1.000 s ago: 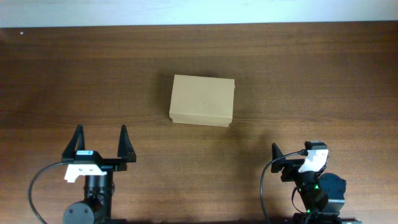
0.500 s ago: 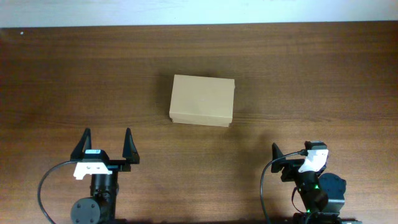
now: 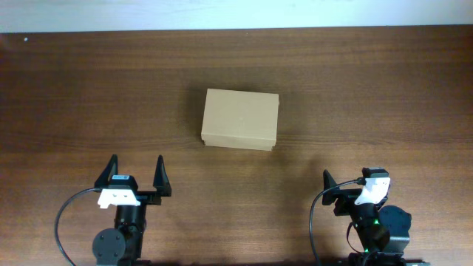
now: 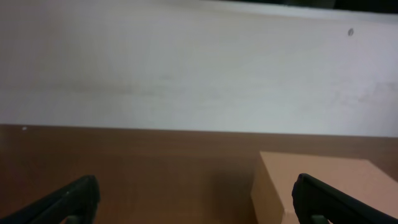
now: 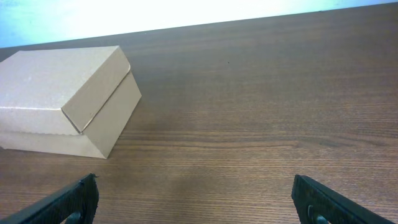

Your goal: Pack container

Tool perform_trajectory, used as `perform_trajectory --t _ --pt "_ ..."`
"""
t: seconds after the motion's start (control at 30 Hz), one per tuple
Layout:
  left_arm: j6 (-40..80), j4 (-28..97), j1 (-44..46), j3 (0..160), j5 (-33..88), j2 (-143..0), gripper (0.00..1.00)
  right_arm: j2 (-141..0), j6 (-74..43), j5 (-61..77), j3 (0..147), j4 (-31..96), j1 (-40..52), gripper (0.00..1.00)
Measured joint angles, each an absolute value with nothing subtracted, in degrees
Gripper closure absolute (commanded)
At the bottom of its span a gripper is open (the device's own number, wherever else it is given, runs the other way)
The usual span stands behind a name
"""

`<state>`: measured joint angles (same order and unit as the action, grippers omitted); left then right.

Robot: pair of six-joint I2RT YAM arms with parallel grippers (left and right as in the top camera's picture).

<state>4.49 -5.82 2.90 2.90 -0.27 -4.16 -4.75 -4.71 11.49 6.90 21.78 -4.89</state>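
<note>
The container [image 3: 240, 119], a small tan cardboard box with its flap lid closed, lies at the middle of the wooden table. It shows at the lower right of the left wrist view [image 4: 323, 186] and at the upper left of the right wrist view [image 5: 65, 99]. My left gripper [image 3: 137, 171] is open and empty near the front edge, to the box's front left. My right gripper [image 3: 347, 181] is open and empty at the front right, well short of the box.
A pale wall or strip [image 3: 236, 13] runs along the far edge of the brown wooden table [image 3: 369, 96]. Black cables loop beside both arm bases at the front edge.
My left arm has shifted to the right and drawn back toward the front edge, fingers still open. The right arm and the box have not moved.
</note>
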Motion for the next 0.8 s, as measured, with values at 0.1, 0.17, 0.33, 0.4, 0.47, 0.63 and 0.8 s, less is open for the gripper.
perform_trajectory --t 0.1,0.17,0.33,0.4,0.47,0.63,0.8 --pt "4.51 -5.74 2.90 2.39 -0.27 -4.16 0.01 -4.75 -4.73 11.49 6.90 21.78 -4.89 0.01" --pt "4.49 -5.63 2.90 2.37 -0.27 -4.16 0.01 -4.75 -4.73 11.51 6.90 21.78 -4.89 0.01" --pt "4.49 -0.91 2.90 2.35 -0.27 -4.08 0.00 -4.75 -4.73 11.51 6.90 21.76 -4.89 0.01" --pt "4.49 3.18 2.90 2.33 -0.30 -4.03 0.00 -4.75 -4.71 11.51 6.90 21.76 -4.89 0.01" --pt "4.51 7.01 2.90 2.17 -0.27 -4.08 0.01 -4.75 -4.73 11.51 6.90 21.76 -4.89 0.01" --pt "4.49 7.33 2.90 2.07 -0.27 -4.16 0.00 -4.75 -4.71 11.51 6.90 21.78 -4.89 0.01" --pt "4.49 7.33 2.90 2.07 -0.27 -4.16 0.00 -4.75 -4.69 11.51 6.90 21.78 -4.89 0.01"
